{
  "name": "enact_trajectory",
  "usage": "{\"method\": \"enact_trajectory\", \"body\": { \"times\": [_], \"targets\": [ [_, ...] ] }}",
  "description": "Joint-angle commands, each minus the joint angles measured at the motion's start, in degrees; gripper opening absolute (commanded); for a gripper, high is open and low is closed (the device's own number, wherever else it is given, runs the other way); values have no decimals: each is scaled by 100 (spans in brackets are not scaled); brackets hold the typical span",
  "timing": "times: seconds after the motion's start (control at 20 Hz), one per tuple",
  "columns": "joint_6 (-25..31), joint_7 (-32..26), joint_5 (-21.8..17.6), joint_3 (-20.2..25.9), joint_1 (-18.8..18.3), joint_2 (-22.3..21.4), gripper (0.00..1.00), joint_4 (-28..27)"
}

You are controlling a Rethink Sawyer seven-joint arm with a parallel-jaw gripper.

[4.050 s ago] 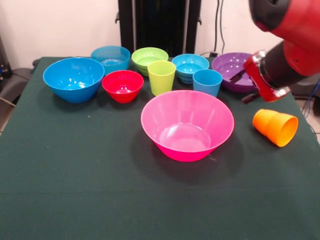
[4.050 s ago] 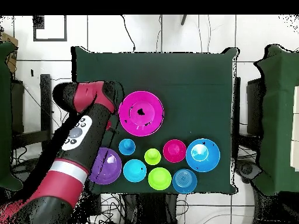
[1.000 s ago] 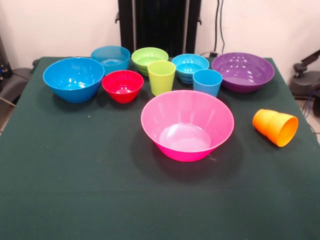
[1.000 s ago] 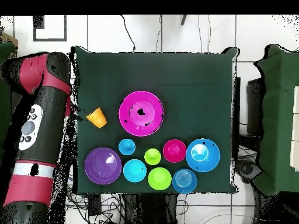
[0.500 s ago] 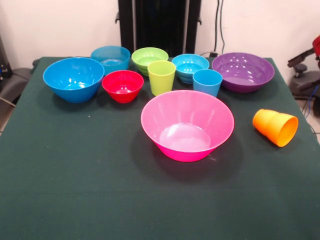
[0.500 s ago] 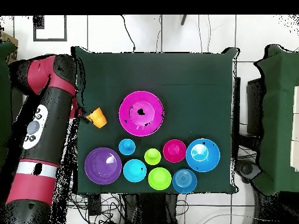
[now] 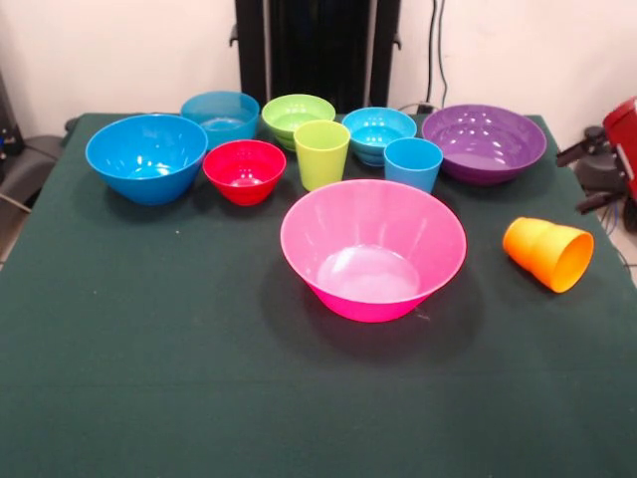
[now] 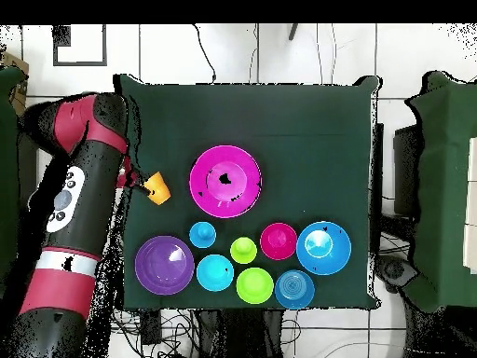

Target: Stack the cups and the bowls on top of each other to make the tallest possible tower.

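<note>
Lying on its side near the counter's (image 7: pixel 149 398) edge, well apart from the huge glossy pink plastic bowl (image 7: pixel 373 249), the orange stepped plastic cup (image 7: pixel 547 253) could roll away if nudged. Beside it hangs the black end effector (image 7: pixel 585 175); whether it is parted or clenched I cannot tell.

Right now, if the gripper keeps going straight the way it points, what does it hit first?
Probably the orange cup, lying on its side just ahead of the gripper at the table's edge. Height is unclear from above, so it might pass over.

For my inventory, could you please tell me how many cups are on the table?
3: lime green plastic cup and light blue plastic cup upright behind the pink bowl; orange plastic cup on its side, right.
</note>
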Motion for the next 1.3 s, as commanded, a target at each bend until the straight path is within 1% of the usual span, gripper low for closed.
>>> {"method": "enact_trajectory", "body": {
  "times": [0.05, 0.3, 0.8, 0.9, 1.05, 1.2, 1.3],
  "targets": [
    [-476, 632, -68, 607, -205, 452, 100, -193],
    [-524, 655, -58, 554, -242, 536, 100, -272],
    [-326, 821, 81, 502, -233, 591, 100, -482],
    [-245, 949, 180, 440, -297, 707, 100, -716],
    [-90, 1393, 544, 179, -478, 1092, 100, -1417],
    [15, 1551, 789, -40, -573, 1252, 100, -1714],
    [56, 1569, 912, -150, -593, 1297, 100, -1780]
  ]
}}
